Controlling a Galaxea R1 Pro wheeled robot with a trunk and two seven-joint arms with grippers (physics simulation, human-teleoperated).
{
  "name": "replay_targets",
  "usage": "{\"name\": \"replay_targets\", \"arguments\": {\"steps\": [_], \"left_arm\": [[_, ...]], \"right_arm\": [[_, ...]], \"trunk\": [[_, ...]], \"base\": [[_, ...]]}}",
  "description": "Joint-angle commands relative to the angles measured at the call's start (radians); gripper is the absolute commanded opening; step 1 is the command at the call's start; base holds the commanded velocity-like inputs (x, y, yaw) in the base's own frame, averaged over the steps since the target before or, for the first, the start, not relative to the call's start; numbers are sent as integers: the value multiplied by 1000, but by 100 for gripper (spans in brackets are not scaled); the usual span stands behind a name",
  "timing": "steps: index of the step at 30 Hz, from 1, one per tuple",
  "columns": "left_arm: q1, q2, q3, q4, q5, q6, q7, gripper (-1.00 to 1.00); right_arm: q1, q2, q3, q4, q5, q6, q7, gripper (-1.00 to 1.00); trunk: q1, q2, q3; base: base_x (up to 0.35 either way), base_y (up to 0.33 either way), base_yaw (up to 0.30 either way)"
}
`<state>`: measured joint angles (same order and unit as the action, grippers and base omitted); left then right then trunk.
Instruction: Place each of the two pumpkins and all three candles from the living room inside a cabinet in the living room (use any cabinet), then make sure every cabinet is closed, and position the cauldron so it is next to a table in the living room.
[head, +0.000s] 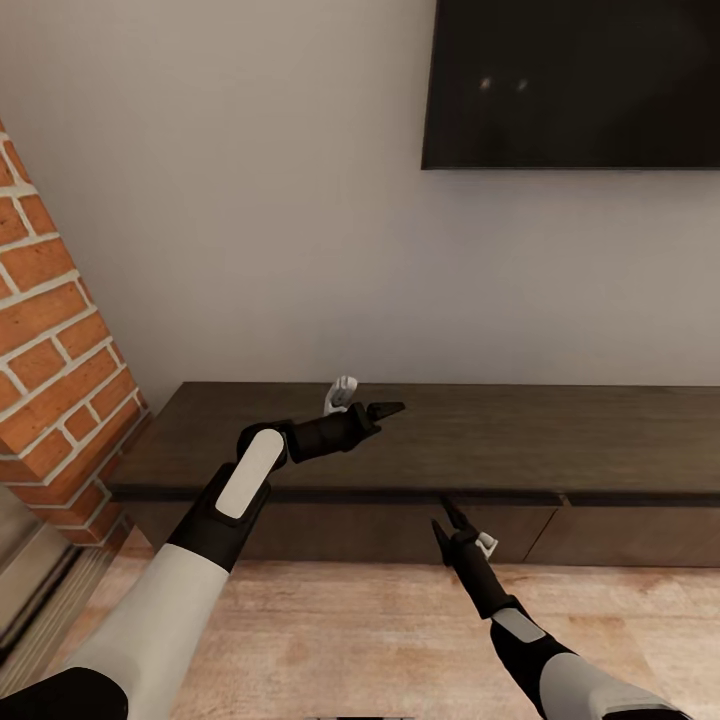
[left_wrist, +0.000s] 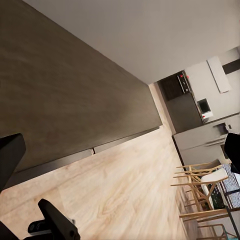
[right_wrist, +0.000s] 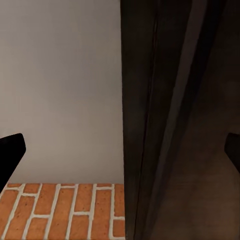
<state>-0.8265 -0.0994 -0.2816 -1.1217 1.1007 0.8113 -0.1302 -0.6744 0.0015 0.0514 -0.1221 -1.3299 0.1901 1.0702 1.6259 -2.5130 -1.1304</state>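
The long low dark-brown cabinet (head: 480, 440) stands against the pale wall, and its drawer fronts (head: 350, 525) look shut. My left gripper (head: 378, 410) hovers open over the left part of the cabinet top (left_wrist: 60, 90), holding nothing. Just in front of a drawer front, at the top edge line, my right gripper (head: 447, 522) is open and empty. In the right wrist view the cabinet's dark front (right_wrist: 170, 125) is very close. The right gripper (left_wrist: 55, 225) also shows in the left wrist view. The pumpkins, candles, cauldron and table are out of view.
A black wall-mounted screen (head: 575, 80) hangs above the cabinet. A red brick column (head: 50, 330) closes off the cabinet's left end. Light wood floor (head: 350, 640) runs in front. Wooden chairs (left_wrist: 205, 185) and grey kitchen units (left_wrist: 200, 120) lie beyond the cabinet's far end.
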Motion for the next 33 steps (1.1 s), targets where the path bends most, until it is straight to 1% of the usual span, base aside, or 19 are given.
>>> {"name": "replay_targets", "arguments": {"steps": [1, 4, 8, 11, 29, 33], "left_arm": [[0, 0, 1, 0, -4, 3, -5, 100], [0, 0, 0, 0, -4, 3, -5, 100], [-1, 0, 0, 0, -5, 3, -5, 100], [0, 0, 0, 0, -5, 3, -5, 100], [0, 0, 0, 0, -5, 3, -5, 100], [0, 0, 0, 0, -5, 3, -5, 100]], "right_arm": [[-1, -1, 5, 1, -11, 9, 2, 100], [-1, -1, 5, 1, -11, 8, -2, 100], [-1, -2, 5, 0, -11, 8, -34, 100], [-1, -3, 5, 0, -11, 8, -39, 100], [-1, -5, 5, -1, -10, 9, -35, 100], [-1, -5, 5, 0, -10, 9, -34, 100]], "trunk": [[0, 0, -1], [0, 0, -1], [0, 0, -1], [0, 0, -1], [8, -5, -70], [8, -5, -70]], "base": [[0, 0, 0], [0, 0, 0], [0, 0, 0], [0, 0, 0], [0, 0, 0], [0, 0, 0]]}}
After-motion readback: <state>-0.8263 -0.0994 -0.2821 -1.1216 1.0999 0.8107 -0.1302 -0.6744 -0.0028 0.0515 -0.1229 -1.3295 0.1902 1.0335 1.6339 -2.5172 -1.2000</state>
